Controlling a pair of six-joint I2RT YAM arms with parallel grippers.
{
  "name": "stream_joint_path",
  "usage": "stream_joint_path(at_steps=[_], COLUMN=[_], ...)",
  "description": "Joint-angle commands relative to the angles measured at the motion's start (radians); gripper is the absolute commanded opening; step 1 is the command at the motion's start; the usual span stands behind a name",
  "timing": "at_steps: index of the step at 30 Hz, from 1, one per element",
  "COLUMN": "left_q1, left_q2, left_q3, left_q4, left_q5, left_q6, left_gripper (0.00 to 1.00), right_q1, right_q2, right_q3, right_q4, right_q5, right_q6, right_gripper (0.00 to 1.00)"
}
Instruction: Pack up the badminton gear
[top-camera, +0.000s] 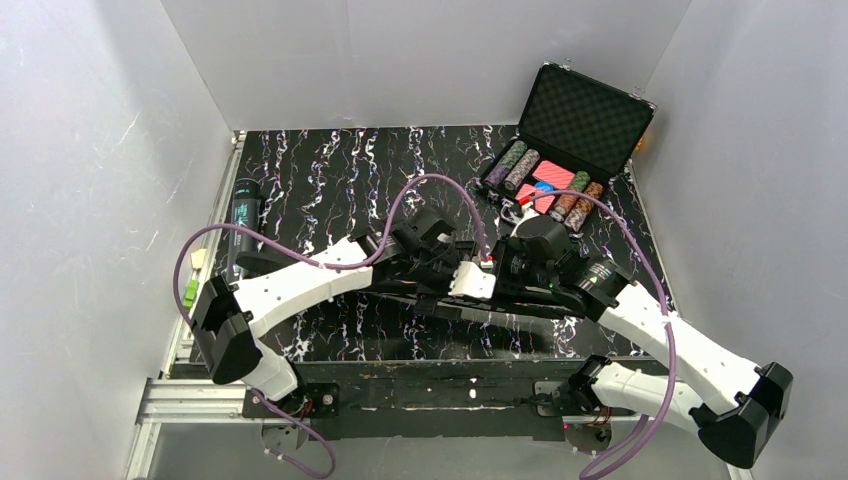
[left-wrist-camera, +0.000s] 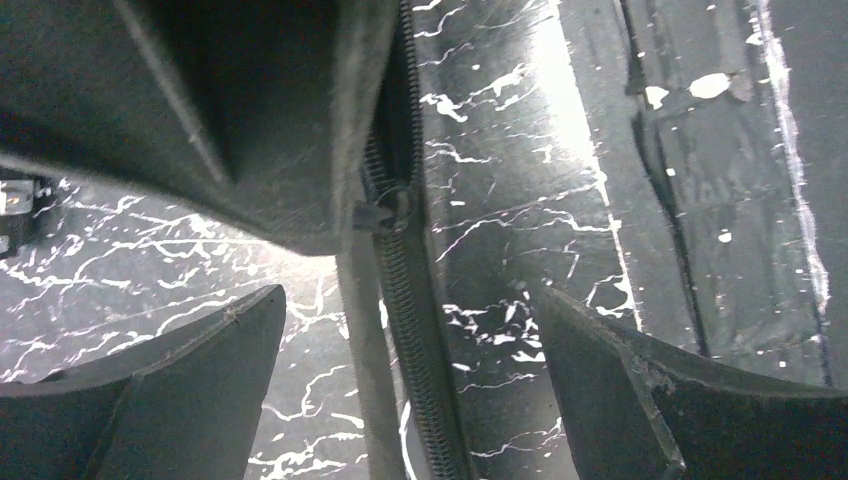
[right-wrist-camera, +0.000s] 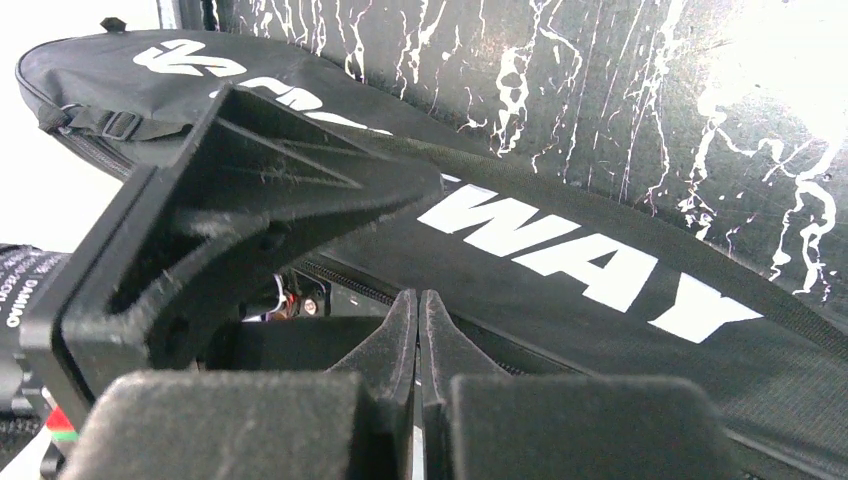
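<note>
The long black racket bag with white "WAY" lettering lies across the middle of the table, mostly under both arms in the top view. My left gripper is open. Its fingers stand on either side of the bag's zipper line, with the zipper pull just beyond them. My right gripper is shut, its tips against the bag's zippered edge; nothing shows between the pads. In the top view the left gripper and right gripper meet over the bag. Rackets, shuttlecocks and the clear tube are out of view.
An open black hard case with coloured poker chips stands at the back right. A dark cylinder lies along the table's left edge. White walls enclose the black marbled table.
</note>
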Motion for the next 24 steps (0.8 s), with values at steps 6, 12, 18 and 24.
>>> stream_joint_path(at_steps=[6,12,18,24], left_q1=[-0.007,-0.007,-0.007,-0.008], left_q2=[0.024,-0.008,-0.078,-0.146], left_q3=[0.034,0.001,-0.055,-0.085], left_q4=[-0.009,0.0,0.006,0.012], left_q5=[-0.137,-0.162,-0.177,-0.21], left_q6=[-0.052,-0.045,-0.022,-0.037], left_gripper=[0.77,0.38,0.02,0.0], right_q1=[0.004,0.004,0.004,0.004], right_q2=[-0.044,-0.05,-0.043,-0.059], right_q3=[0.08,0.09,0.11,0.141], right_q4=[0.043,0.026,0.011,-0.064], right_q5=[0.017,0.05,0.055,0.102], right_q6=[0.015,0.009,-0.007,-0.029], right_gripper=[0.01,0.01,0.01,0.01])
